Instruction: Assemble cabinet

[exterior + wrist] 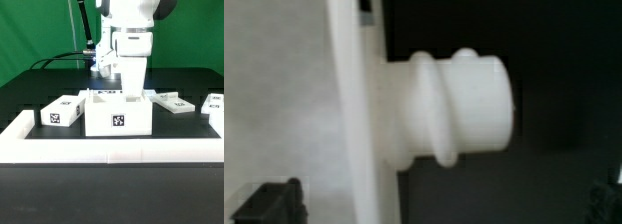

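1. Centrally on the black worktop [30, 100] stands the open-topped cabinet body [118, 115], with tags on its near face.
2. Low at its far wall hang the fingers [269, 205], spread wide with nothing in their grasp.
3. Seen from the wrist, a white wall edge [358, 100] and a round knob [455, 108] lie between them.
4. A tagged box [62, 112] lies to the left and a flat panel [172, 102] to the right.
5. A white rail [110, 152] runs along the near side.

No words or numbers are legible; only coded square tags [119, 122] mark the cabinet body [100, 112] by the pincer [128, 86] and the loose panels [60, 112] on either side of it.
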